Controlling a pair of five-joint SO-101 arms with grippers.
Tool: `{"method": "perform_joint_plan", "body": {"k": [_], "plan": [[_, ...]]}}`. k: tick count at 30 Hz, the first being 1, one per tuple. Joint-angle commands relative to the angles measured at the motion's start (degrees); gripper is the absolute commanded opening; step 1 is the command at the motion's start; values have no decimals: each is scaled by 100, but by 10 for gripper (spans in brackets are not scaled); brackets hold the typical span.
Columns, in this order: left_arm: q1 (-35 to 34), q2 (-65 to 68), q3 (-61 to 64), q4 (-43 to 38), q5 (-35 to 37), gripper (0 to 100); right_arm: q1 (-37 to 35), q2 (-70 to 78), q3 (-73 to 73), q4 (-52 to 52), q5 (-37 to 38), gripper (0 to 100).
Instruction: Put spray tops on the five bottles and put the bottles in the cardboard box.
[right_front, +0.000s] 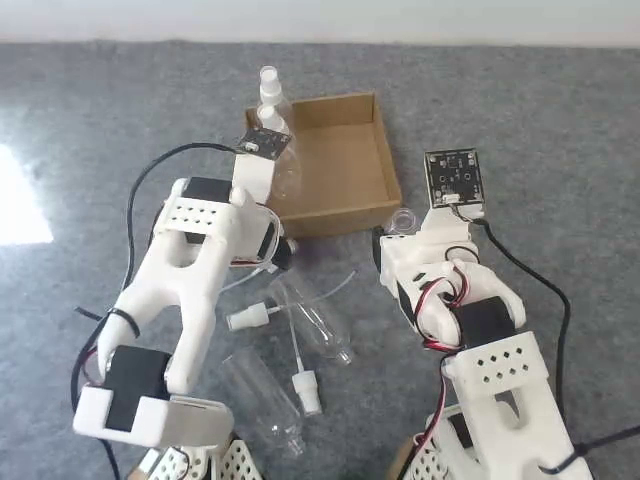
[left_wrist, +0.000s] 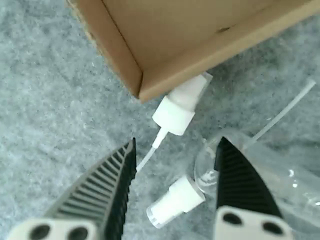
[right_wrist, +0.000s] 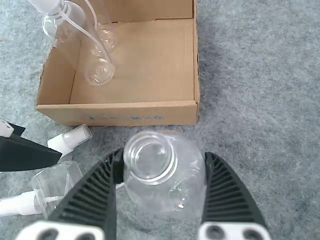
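The right tool (right_wrist: 163, 156) clamps an uncapped bottle (right_wrist: 160, 182) upright just beside the cardboard box (right_wrist: 120, 111), neck up seemingly to receive a top, while the left tool (left_wrist: 176, 144) hangs open, empty, over a loose spray top (left_wrist: 175, 111).

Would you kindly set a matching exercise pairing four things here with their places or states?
Things:
1. left gripper
2. right gripper
3. capped bottles
4. loose spray top

Places or states:
A. inside the cardboard box
B. shut on an uncapped bottle
C. lying just outside the box's corner
D. open, holding nothing

Pairs: 1-D, 2-B, 3-A, 4-C.
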Motion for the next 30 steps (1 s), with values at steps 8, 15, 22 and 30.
{"method": "perform_joint_plan", "body": {"k": [8,15,22,30], "plan": [[35,492,-31,-589,-1116,246,66,-180,-79,-119,79,77],[35,976,-127,-888,-1407,246,66,-180,-79,-119,79,77],[149,1055,-347,-905,-1424,246,66,-180,-79,-119,79,77],[519,1363,-497,-730,-1459,188,66,-180,-79,-119,79,77]]}}
